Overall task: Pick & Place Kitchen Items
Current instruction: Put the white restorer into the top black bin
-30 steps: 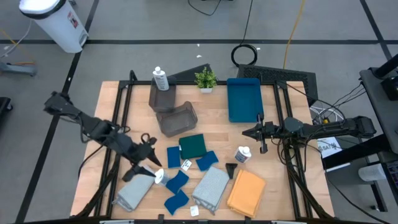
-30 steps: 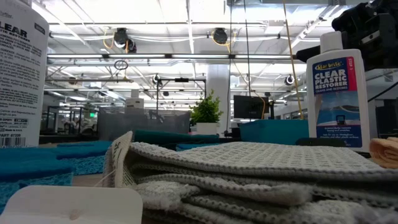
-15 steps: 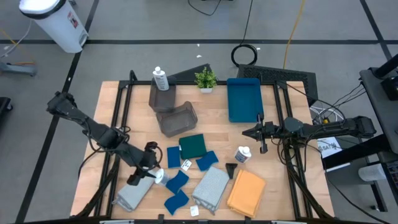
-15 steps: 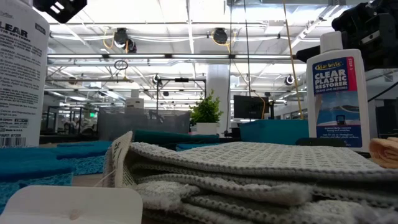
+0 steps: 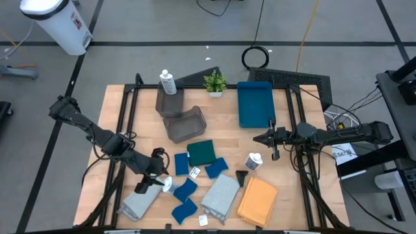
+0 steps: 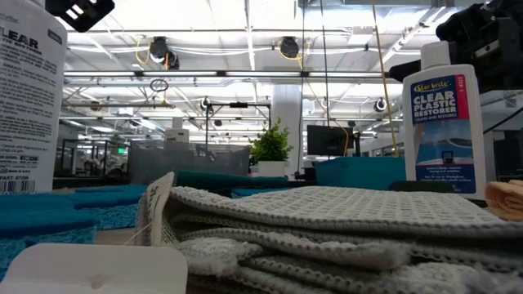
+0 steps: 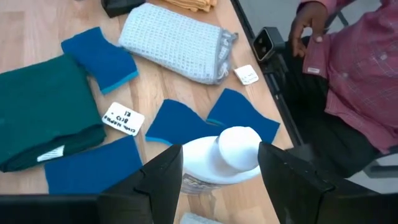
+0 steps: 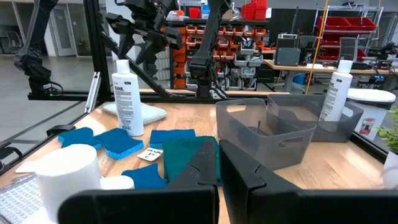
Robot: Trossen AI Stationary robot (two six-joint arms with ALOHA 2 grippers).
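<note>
Bottle [image 7: 219,158] stands upright around 7 o'clock on the table, and the left gripper [image 7: 221,177] is reaching down at a slant with its fingers spread wide on either side, not squeezing. Right gripper [image 5: 258,138] hovers closed and empty around 3 o'clock.

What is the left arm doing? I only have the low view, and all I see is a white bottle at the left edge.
Observer: The left gripper hangs over that white bottle, its open fingers on either side of the cap.
Operator: And the right arm?
Observer: The right gripper is off to the side, fingers shut, just in front of the blue tray.
Operator: Anyone near the table?
Observer: Yes, a person in a pink shirt is close to the table's edge.
</note>
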